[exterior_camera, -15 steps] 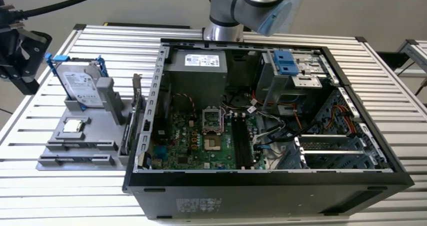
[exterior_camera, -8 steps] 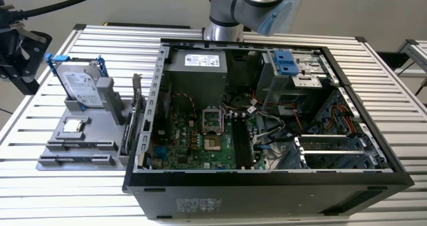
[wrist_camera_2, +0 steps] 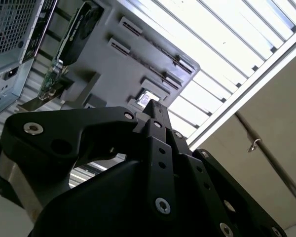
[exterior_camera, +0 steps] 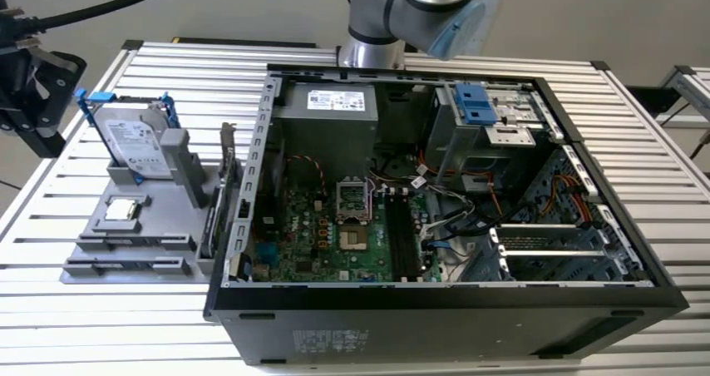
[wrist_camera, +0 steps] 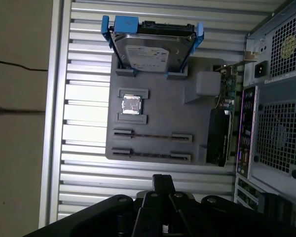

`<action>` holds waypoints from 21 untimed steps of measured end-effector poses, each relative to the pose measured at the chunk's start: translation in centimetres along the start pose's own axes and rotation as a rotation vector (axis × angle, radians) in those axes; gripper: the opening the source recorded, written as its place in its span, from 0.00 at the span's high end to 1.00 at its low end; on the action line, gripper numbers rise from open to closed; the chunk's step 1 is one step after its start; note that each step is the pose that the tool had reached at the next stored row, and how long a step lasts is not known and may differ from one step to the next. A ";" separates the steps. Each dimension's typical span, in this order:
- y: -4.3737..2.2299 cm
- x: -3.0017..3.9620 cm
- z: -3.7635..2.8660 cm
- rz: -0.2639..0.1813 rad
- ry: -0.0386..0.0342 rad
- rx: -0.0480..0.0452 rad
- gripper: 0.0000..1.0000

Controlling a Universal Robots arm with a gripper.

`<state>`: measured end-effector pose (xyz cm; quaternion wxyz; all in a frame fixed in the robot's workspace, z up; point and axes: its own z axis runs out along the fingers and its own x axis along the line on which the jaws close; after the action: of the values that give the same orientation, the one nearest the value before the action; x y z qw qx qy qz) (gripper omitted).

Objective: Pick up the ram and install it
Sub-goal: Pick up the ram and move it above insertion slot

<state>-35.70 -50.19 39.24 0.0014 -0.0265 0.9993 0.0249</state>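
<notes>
The grey tray (wrist_camera: 158,111) lies on the slatted table beside the open computer case (exterior_camera: 444,201). A thin dark strip between the tray's slot holders looks like the ram (wrist_camera: 152,135) seen edge-on. A like strip (wrist_camera: 152,154) runs in the second slot, and I cannot tell more of either. My gripper (wrist_camera: 163,180) hangs above the table off the tray's slotted end, apart from the tray. In the exterior view the gripper (exterior_camera: 46,143) is at the far left. Its black fingers (wrist_camera_2: 153,106) meet at a point with nothing between them.
A silver hard drive (wrist_camera: 153,49) in a blue frame stands at the tray's far end, with a small square CPU chip (wrist_camera: 131,104) below it. A dark graphics card (wrist_camera: 219,140) stands between tray and case. Inside the case are the motherboard (exterior_camera: 332,226) and its cables.
</notes>
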 end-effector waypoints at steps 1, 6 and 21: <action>0.00 0.00 0.00 0.003 -0.0001 0.0000 1.00; 0.00 0.00 0.00 0.024 -0.0012 0.0001 1.00; 0.00 0.00 0.00 0.095 -0.0047 0.0004 1.00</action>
<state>-35.71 -50.19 39.24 0.0025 0.0212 0.9995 0.0248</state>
